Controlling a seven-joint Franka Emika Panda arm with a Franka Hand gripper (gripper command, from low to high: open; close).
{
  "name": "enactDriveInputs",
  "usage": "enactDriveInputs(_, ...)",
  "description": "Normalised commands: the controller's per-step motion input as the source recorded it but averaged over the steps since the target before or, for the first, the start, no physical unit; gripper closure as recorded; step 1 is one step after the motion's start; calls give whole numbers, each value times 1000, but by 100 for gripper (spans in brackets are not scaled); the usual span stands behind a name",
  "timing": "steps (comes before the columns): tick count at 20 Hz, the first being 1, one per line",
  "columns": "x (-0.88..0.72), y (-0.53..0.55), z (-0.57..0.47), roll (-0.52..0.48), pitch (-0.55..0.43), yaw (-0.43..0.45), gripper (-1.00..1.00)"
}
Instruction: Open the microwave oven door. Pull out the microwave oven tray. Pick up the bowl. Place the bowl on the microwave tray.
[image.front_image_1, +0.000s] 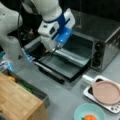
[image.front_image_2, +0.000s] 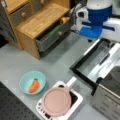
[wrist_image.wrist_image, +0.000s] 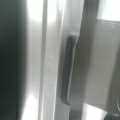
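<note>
One microwave oven door (image.front_image_1: 62, 66) (open), one bowl (image.front_image_2: 32, 82), one plate (image.front_image_2: 56, 101)

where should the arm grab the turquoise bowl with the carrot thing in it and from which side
Take the bowl by its rim, probably coming from above. It sits upright and open on the table, with bare rim all round the orange lump. The side away from the pink plate looks freest.

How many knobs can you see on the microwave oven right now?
3, in a column on the microwave oven front at a front view's right: top knob, middle knob, bottom knob. None seems hidden.
</note>
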Motion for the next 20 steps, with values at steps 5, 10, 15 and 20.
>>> enactDriveInputs(5,557,-274,132,-115,324,-40,-100)
enactDriveInputs(10,504,-228,282,-148,341,36,-100)
enactDriveInputs(15,646,-1,398,-196,340,181,-100)
enactDriveInputs(20,725,72,273,-221,322,222,-100)
